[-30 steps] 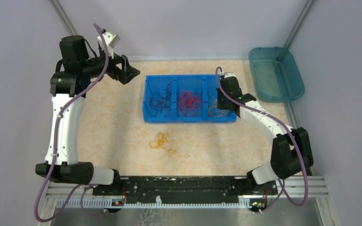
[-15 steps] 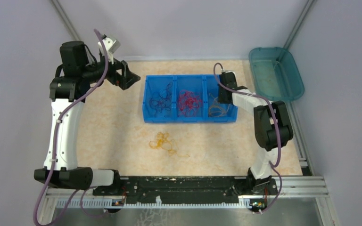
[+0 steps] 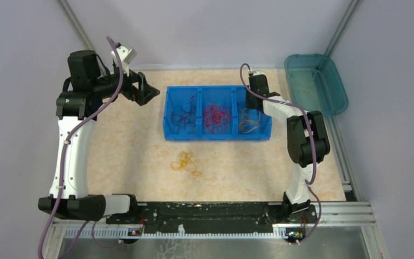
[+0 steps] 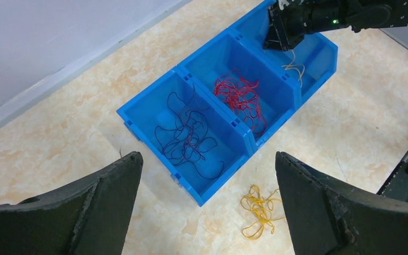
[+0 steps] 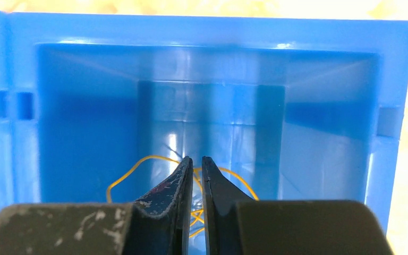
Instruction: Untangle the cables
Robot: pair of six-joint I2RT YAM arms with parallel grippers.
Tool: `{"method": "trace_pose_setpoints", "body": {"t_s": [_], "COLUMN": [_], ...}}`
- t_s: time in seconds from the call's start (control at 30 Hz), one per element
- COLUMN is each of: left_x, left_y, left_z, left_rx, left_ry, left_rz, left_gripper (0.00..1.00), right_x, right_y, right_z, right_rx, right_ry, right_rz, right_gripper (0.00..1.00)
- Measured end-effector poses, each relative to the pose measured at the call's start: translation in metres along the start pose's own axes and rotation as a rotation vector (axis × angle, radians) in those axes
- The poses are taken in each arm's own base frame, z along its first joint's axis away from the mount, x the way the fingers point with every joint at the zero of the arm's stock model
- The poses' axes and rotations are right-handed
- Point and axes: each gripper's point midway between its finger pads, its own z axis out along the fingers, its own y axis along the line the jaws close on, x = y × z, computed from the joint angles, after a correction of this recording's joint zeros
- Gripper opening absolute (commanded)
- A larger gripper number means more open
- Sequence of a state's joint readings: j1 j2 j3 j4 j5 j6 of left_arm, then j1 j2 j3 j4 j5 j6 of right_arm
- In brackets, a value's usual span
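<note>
A blue three-compartment bin holds the sorted cables: dark navy cables on the left, red cables in the middle, yellow-orange cables on the right. A loose yellow tangle lies on the table in front of the bin. My right gripper points down into the right compartment, its jaws shut to a thin slit just above the yellow strands, which show through the slit. My left gripper hovers wide open and empty, left of the bin.
A teal tub stands at the back right corner. Grey walls close the table on three sides. The right arm's elbow stands raised beside the bin's right end.
The right arm has folded upright, and its wrist has swung from the bin's right side to the back of the right compartment. The left arm has barely shifted.
</note>
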State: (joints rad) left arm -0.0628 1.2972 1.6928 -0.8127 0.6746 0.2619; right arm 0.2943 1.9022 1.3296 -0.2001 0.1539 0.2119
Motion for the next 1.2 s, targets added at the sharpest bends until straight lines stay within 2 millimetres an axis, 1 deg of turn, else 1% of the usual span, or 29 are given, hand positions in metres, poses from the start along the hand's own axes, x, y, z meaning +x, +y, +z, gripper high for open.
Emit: {"method": "trace_pose_setpoints", "body": {"t_s": [0.1, 0.17, 0.23, 0.3, 0.33, 0.4, 0.47, 0.5, 0.57, 0.6, 0.63, 0.7, 0.73, 0.77, 0.8, 0.83, 0.87, 0.93, 1.03, 1.1, 1.2], "left_x": [0.001, 0.001, 0.0, 0.0, -0.001, -0.001, -0.001, -0.001, -0.001, 0.0, 0.001, 0.002, 0.003, 0.005, 0.009, 0.013, 0.019, 0.034, 0.056, 0.069, 0.079], "left_y": [-0.001, -0.001, -0.002, -0.002, -0.002, -0.002, -0.001, 0.0, 0.001, 0.001, 0.002, 0.003, 0.004, 0.004, 0.004, 0.002, 0.0, -0.005, -0.013, -0.02, -0.028], "left_z": [-0.001, -0.002, -0.003, -0.004, -0.004, -0.005, -0.007, -0.007, -0.008, -0.008, -0.009, -0.01, -0.011, -0.011, -0.012, -0.012, -0.013, -0.014, -0.015, -0.017, -0.019], "left_rx": [0.0, -0.001, -0.003, -0.004, -0.005, -0.007, -0.011, -0.013, -0.016, -0.017, -0.018, -0.022, -0.023, -0.023, -0.022, -0.018, -0.012, 0.003, 0.024, 0.042, 0.071], "left_ry": [0.001, -0.001, -0.003, -0.005, -0.007, -0.008, -0.009, -0.009, -0.008, -0.006, -0.004, 0.001, 0.001, 0.003, 0.008, 0.014, 0.02, 0.038, 0.061, 0.074, 0.075], "left_rz": [-0.001, 0.0, 0.002, 0.003, 0.004, 0.005, 0.004, 0.004, 0.003, 0.003, 0.001, 0.001, 0.003, 0.006, 0.005, 0.007, 0.01, 0.016, 0.025, 0.032, 0.052], "left_gripper": [1.0, 1.0, 1.0, 1.0, 1.0, 1.0, 1.0, 1.0, 1.0, 1.0, 1.0, 1.0, 1.0, 1.0, 1.0, 1.0, 1.0, 1.0, 1.0, 1.0, 1.0], "right_x": [-0.007, -0.019, -0.034, -0.052, -0.061, -0.073, -0.082, -0.083, -0.078, -0.074, -0.063, -0.03, -0.01, 0.016, 0.044, 0.068, 0.094, 0.141, 0.19, 0.215, 0.237], "right_y": [0.009, 0.015, 0.021, 0.027, 0.03, 0.038, 0.052, 0.061, 0.091, 0.103, 0.12, 0.153, 0.168, 0.182, 0.193, 0.199, 0.203, 0.204, 0.2, 0.199, 0.196], "right_z": [-0.011, -0.028, -0.05, -0.076, -0.092, -0.117, -0.14, -0.148, -0.167, -0.174, -0.182, -0.2, -0.207, -0.215, -0.22, -0.222, -0.221, -0.215, -0.213, -0.215, -0.216], "right_rx": [-0.053, -0.093, -0.133, -0.172, -0.192, -0.22, -0.252, -0.267, -0.323, -0.346, -0.383, -0.483, -0.539, -0.604, -0.663, -0.704, -0.737, -0.766, -0.782, -0.8, -0.818], "right_ry": [-0.012, -0.034, -0.072, -0.126, -0.163, -0.215, -0.262, -0.277, -0.299, -0.306, -0.311, -0.306, -0.295, -0.282, -0.252, -0.217, -0.176, -0.092, -0.008, 0.028, 0.054], "right_rz": [-0.004, 0.003, 0.018, 0.03, 0.035, 0.037, 0.023, 0.009, -0.041, -0.062, -0.095, -0.168, -0.201, -0.237, -0.275, -0.305, -0.333, -0.38, -0.436, -0.473, -0.502], "right_gripper": [0.27, 0.34, 0.39, 0.44, 0.48, 0.53, 0.56, 0.56, 0.56, 0.56, 0.56, 0.55, 0.54, 0.53, 0.52, 0.52, 0.53, 0.54, 0.55, 0.55, 0.53]}}
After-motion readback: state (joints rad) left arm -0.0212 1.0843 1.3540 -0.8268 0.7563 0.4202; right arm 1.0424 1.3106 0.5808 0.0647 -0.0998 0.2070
